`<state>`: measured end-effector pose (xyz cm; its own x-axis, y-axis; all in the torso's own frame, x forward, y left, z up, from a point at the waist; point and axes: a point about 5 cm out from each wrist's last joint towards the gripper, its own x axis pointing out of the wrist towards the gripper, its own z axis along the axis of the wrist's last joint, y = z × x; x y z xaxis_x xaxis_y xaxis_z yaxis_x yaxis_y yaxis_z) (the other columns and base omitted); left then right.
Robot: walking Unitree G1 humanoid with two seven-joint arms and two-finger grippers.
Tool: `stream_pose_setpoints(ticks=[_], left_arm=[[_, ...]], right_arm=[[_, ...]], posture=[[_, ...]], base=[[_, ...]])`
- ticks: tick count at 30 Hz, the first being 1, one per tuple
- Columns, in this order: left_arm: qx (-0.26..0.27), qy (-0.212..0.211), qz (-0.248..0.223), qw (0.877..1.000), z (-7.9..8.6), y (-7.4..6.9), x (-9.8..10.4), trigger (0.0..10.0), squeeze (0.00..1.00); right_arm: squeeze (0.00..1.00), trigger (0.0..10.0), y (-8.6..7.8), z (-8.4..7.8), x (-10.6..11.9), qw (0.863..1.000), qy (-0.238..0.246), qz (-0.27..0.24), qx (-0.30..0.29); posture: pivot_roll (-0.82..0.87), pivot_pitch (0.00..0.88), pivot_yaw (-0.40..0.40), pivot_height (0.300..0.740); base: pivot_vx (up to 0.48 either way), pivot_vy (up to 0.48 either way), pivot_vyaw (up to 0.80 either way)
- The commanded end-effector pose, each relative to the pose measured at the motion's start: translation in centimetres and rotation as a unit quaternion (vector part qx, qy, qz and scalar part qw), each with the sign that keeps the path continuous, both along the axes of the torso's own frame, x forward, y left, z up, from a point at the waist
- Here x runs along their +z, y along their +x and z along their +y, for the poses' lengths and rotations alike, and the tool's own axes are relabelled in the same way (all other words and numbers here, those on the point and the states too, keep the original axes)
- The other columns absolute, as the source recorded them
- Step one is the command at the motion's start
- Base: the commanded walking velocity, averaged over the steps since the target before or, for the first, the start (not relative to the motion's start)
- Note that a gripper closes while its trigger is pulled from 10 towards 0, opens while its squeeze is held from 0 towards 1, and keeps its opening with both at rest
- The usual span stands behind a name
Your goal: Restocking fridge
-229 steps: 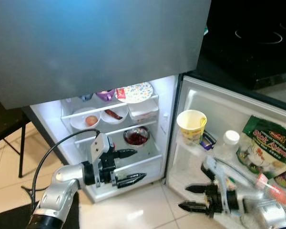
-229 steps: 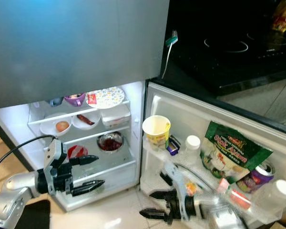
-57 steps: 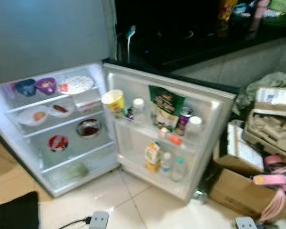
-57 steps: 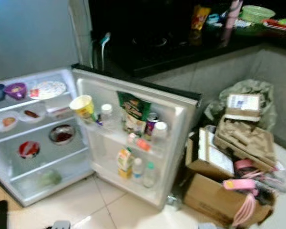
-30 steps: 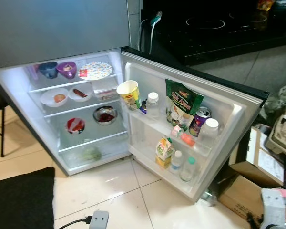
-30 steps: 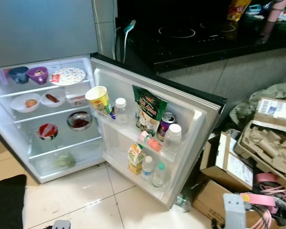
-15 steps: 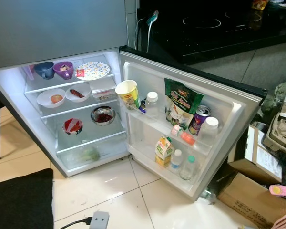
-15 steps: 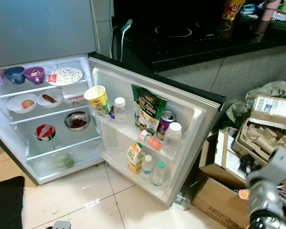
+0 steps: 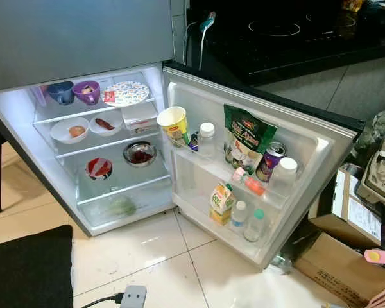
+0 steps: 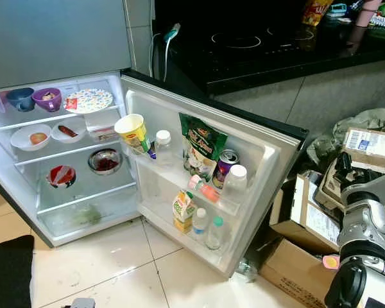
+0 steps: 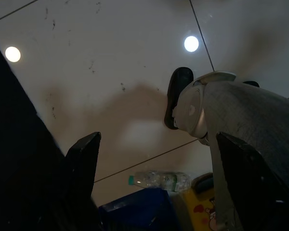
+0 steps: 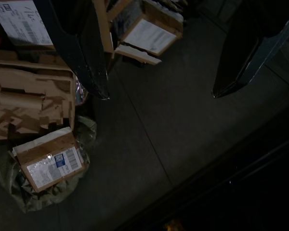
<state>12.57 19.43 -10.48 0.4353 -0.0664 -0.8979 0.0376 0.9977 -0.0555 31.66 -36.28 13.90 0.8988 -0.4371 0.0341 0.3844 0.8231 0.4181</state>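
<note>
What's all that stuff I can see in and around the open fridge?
Fridge: one, grey, door open.
Bowls: one blue, one purple, top shelf.
Plate: one, patterned, top shelf.
White bowls: two, second shelf.
Metal bowl: one, third shelf.
Red-lidded tub: one, third shelf.
Greens: bottom drawer.
Cup: one, yellow, upper door rack.
Green bag: one, upper door rack.
Can: one, purple, upper door rack.
Carton: one, lower door rack.
Small bottles: two, lower door rack.
Cardboard boxes: several, brown, floor by the door.
Mat: one, black, floor.
Right arm: silver, over the boxes.
Right gripper: black fingers apart.
Left gripper: black fingers apart, over the floor.
</note>
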Motion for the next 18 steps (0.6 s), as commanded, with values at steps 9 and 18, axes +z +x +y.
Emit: stream_pose_setpoints(ticks=[9, 18], left_arm=[[-0.008, -0.002, 0.011, 1.0, 0.1, -0.8, -0.2, 10.0, 0.0], [-0.013, 0.009, 0.015, 1.0, 1.4, -2.0, -0.3, 10.0, 0.0]], right_arm=[[0.0, 10.0, 0.7, 1.9, -1.6, 0.997, 0.001, 0.048, 0.065], [0.0, 10.0, 2.1, 2.9, 0.0, 0.995, -0.022, 0.04, 0.091]], posture=[[0.01, 0.0, -0.022, 0.74], [0.04, 0.0, -0.007, 0.74]], base=[[0.0, 0.0, 0.0], [0.0, 0.0, 0.0]])
